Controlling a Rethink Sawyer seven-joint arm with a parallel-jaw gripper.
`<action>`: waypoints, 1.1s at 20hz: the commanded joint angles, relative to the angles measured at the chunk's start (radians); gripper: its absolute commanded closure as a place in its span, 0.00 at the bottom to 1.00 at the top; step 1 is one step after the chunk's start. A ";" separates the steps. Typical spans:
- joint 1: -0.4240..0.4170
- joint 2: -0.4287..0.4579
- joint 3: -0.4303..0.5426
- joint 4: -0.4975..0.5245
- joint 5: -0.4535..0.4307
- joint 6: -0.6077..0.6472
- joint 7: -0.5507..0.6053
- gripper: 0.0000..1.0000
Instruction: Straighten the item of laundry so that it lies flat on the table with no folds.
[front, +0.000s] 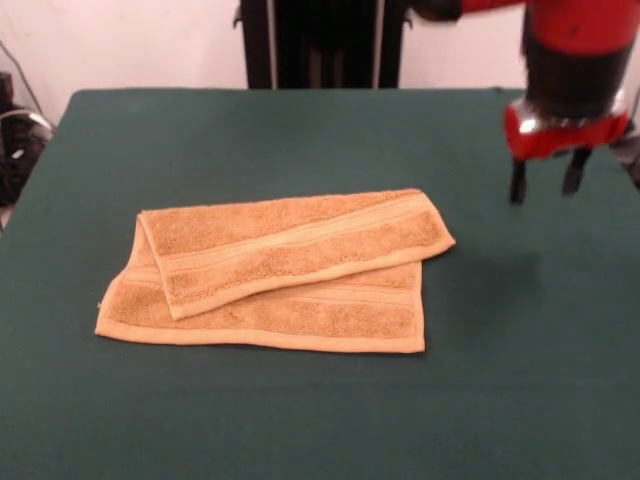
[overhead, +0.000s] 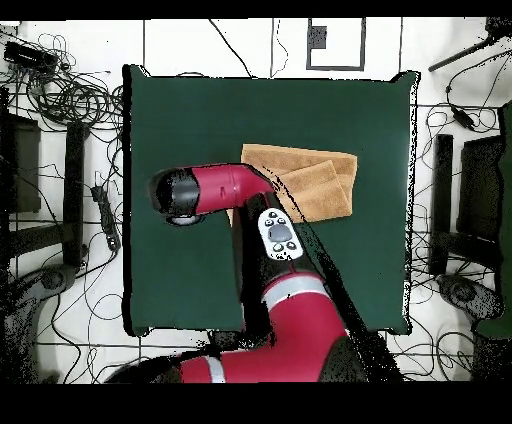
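The orange-tan towel lies near the middle of the dark green table, folded over itself: an upper layer lies at a slant across the lower one, with band stripes showing. In the overhead view the towel is partly hidden by the arm. My gripper hangs above the table to the right of the towel, apart from it, with its two dark fingers spread and nothing between them. In the overhead view the arm's dark end shows, left of the towel.
The black pedestal stands at the table's far edge. Cables and stands lie on the floor around the table. My red arm crosses the table's near half in the overhead view.
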 joint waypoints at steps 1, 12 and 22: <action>-0.017 0.144 -0.054 -0.026 -0.037 -0.093 0.127 0.00; -0.039 0.081 -0.044 0.070 -0.057 -0.125 0.081 0.00; -0.015 0.018 -0.049 0.120 -0.027 -0.111 0.100 0.00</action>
